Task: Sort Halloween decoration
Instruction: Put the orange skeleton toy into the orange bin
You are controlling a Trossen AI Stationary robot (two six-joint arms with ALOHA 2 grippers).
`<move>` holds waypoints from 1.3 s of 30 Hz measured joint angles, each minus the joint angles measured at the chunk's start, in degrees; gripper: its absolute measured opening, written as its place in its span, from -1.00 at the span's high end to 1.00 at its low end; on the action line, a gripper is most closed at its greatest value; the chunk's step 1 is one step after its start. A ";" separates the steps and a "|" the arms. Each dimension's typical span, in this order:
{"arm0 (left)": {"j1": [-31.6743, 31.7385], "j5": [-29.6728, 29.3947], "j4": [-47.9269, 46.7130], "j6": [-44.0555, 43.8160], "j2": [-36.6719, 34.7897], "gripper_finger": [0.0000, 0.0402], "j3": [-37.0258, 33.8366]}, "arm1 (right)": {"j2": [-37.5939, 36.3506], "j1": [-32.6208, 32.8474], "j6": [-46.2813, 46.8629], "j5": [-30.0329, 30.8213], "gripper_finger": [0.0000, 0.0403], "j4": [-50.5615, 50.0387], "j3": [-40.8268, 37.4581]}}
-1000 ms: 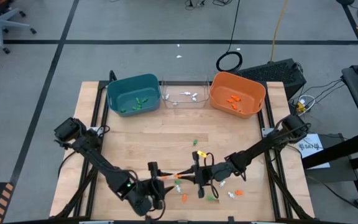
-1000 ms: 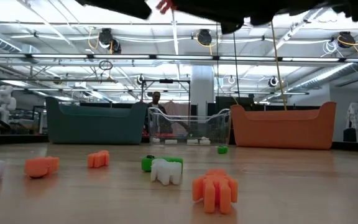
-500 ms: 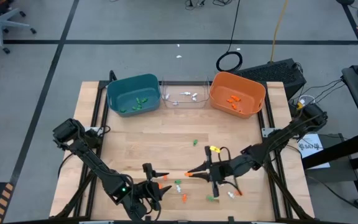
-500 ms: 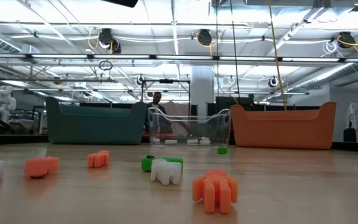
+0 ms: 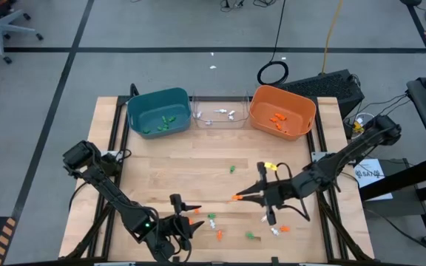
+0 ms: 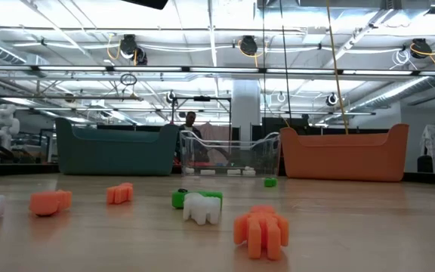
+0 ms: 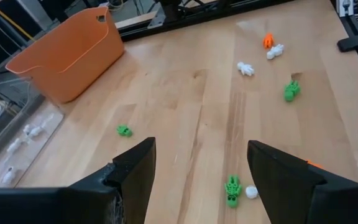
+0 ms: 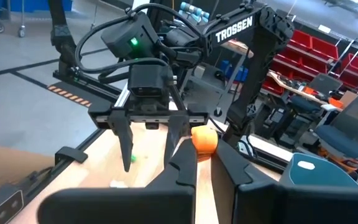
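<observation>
The Halloween decoration is small orange, green and white trinkets scattered on the wooden table (image 5: 168, 162), such as a green one (image 5: 232, 169) and an orange one (image 6: 261, 229). More lie in the teal bin (image 5: 159, 111), the clear bin (image 5: 219, 112) and the orange bin (image 5: 282, 111). My right gripper (image 8: 205, 155) is shut on an orange trinket (image 8: 204, 138), above the table's near middle. My left gripper (image 5: 186, 208) stands open near the front edge, above orange trinkets and touching nothing. My right gripper pinches the orange trinket (image 5: 236, 197) between the free ends of its two fingers (image 8: 182, 165). The fingers lie about level and point toward the table's left edge. The trinket is lifted clear of the table.
Loose trinkets lie near the front edge, between and below the two grippers: a white and green pair (image 5: 211, 219), orange ones (image 5: 218, 236), a green one (image 5: 250, 236), and white ones (image 5: 276, 230). The three bins stand in a row along the far edge.
My right gripper, still shut on the orange trinket, has risen and gone toward the table's right edge, away from my left gripper. It has left the top of the low view. The trinkets on the table have stayed where they were.
</observation>
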 joint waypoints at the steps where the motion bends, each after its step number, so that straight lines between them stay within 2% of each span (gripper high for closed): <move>1: 0.00 0.24 -0.02 -0.01 0.00 -0.25 -0.01 | -0.28 0.00 0.06 0.02 0.98 -0.50 0.00; 24: 0.11 0.48 0.02 0.04 -0.02 -0.25 -0.01 | -0.69 -0.10 -0.13 0.04 0.98 -4.04 0.00; 28: 0.13 0.48 0.03 0.04 -0.02 -0.25 0.01 | -1.73 -0.53 0.49 4.91 0.98 -5.71 -0.02; 32: 0.13 0.48 0.03 0.04 -0.02 -0.25 0.00 | -4.23 -2.55 2.60 10.59 0.98 -11.67 -0.02; 39: 0.27 0.48 0.07 0.06 -0.02 -0.25 0.01 | -9.93 -11.82 9.22 14.75 0.98 -27.03 -0.02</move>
